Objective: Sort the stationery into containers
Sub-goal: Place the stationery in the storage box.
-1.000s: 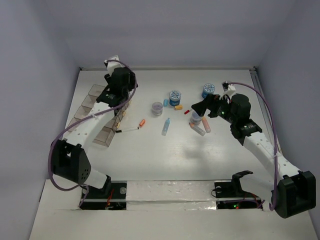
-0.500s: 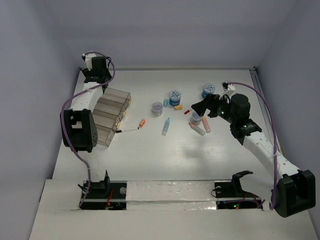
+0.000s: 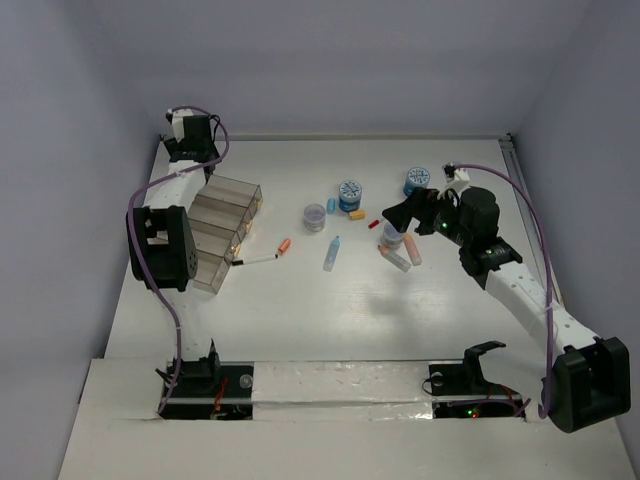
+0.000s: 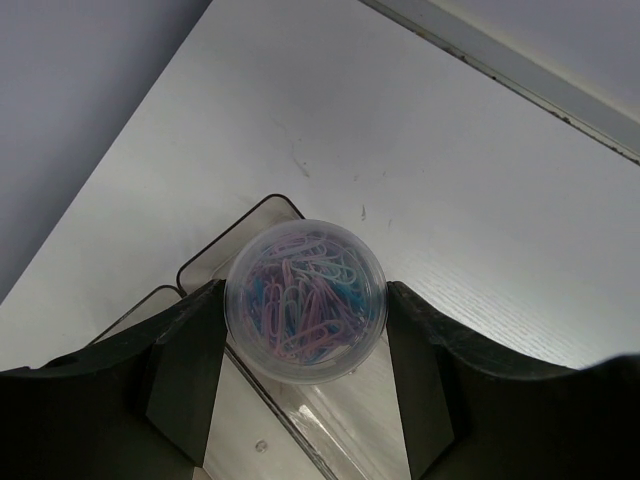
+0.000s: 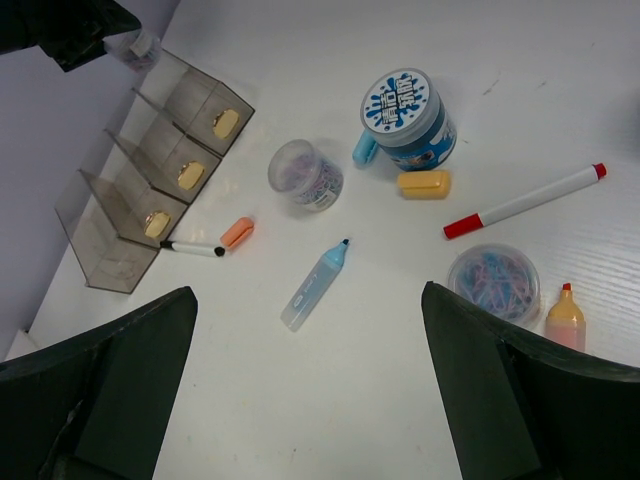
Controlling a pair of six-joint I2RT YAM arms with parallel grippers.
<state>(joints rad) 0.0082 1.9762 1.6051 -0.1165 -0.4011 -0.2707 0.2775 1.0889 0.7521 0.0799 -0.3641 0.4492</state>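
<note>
- The left hand (image 4: 305,335) is clamped on a clear tub of paper clips (image 4: 305,298), one finger pressed to each side, at the lower centre of the left wrist view.
- The tub hangs over the end bin of the containers (image 4: 268,212). The bin's rounded corner shows just above the tub in frame, so the tub probably overlaps the wall.
- To do this well, centre the tub inside the walls, lower it upright, then let go.
- The right hand (image 5: 315,345) is spread wide and empty above a blue marker (image 5: 315,285) on the tabletop (image 5: 420,400).

Three paperclip tubs (image 5: 306,175), two blue-topped tubs (image 3: 350,190), two thin pens (image 5: 525,200)
</note>
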